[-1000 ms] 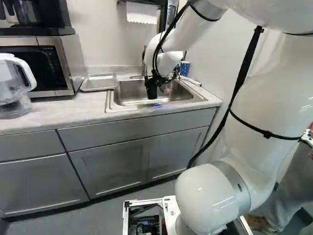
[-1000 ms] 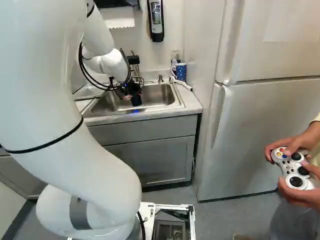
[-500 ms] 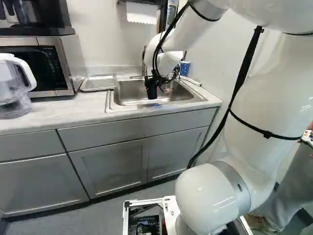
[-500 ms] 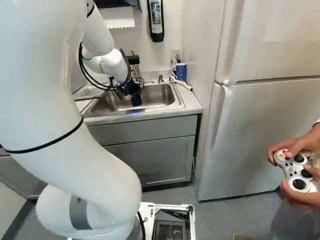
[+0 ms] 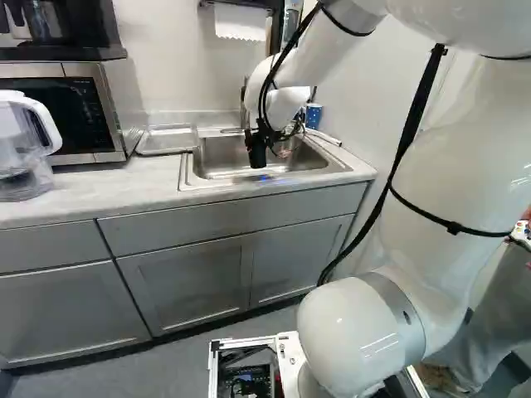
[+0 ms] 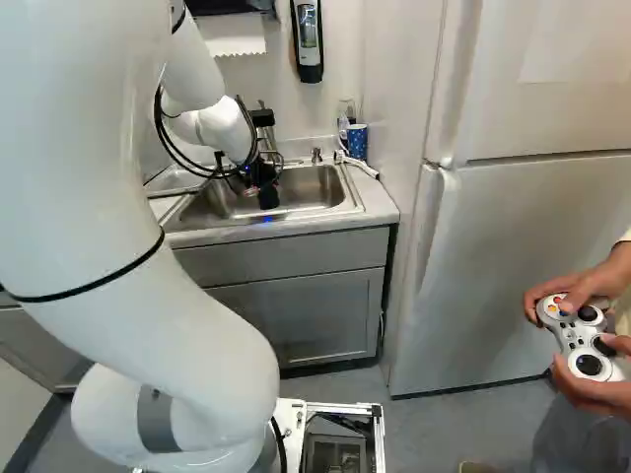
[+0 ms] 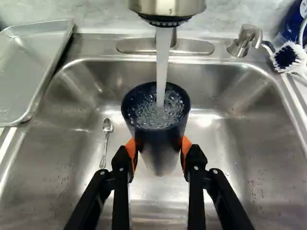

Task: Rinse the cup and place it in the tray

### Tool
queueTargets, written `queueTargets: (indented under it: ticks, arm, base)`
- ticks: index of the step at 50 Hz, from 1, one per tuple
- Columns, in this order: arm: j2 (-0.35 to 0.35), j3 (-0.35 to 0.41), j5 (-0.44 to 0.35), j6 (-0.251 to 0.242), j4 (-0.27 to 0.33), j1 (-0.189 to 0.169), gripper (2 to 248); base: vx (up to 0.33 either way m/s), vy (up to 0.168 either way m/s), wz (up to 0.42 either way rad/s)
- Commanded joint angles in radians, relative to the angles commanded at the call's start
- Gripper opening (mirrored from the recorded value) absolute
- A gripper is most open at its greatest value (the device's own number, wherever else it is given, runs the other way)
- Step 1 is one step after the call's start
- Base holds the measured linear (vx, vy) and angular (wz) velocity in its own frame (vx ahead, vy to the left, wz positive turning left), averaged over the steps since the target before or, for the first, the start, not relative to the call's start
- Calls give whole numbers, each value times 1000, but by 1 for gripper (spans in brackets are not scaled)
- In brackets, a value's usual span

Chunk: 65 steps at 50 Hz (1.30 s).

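One big white arm (image 5: 448, 191) reaches over the sink (image 7: 240, 143), with the tray (image 7: 29, 76) on the side. Under the tap (image 7: 168, 7), the dark cup (image 7: 158, 139) sits upright, squeezed between the two orange pads (image 7: 131, 149) of the gripper (image 7: 159, 147). To rinse well, it should swish the cup gently, then tip all the water (image 7: 163, 57) out without bumping the tap. Only the wrist view shows water falling into the cup, and the little spoon (image 7: 107, 127) in the sink.
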<state>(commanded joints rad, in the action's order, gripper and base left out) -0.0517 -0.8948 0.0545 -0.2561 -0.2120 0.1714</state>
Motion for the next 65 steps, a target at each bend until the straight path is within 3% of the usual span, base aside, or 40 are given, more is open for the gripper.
queueTargets:
  ticks: [46,65]
  arm:
    - [8,-46,0,0,0,143,111]
    - [6,-92,0,0,0,183,111]
  base:
    - [0,0,0]
    - [0,0,0]
